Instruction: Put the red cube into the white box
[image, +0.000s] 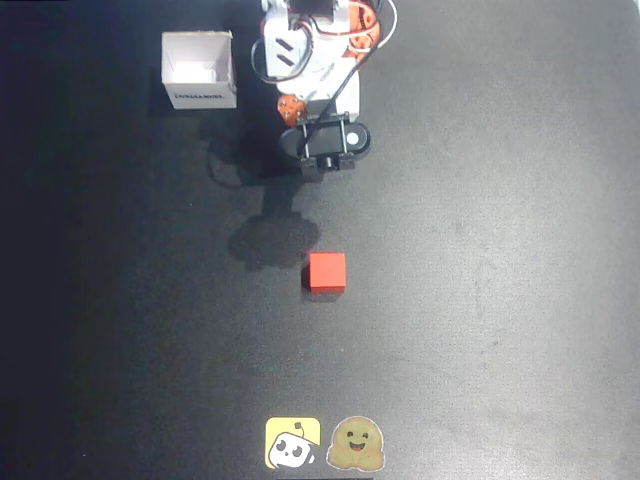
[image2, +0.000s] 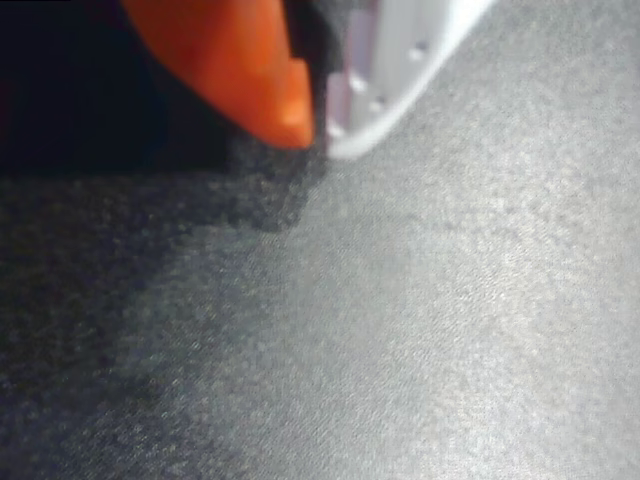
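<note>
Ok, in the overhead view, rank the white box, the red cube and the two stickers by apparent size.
1. white box
2. yellow robot sticker and brown smiling-blob sticker: too alike to rank
3. red cube

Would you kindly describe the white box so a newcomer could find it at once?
In the overhead view, start at the robot arm at the top. The white box sits just left of it, open-topped, with dark print on one side, unlike the solid red cube.

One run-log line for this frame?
gripper: shut, empty | red cube: on table, untouched | white box: empty, upper left in overhead view | pick not started
</note>
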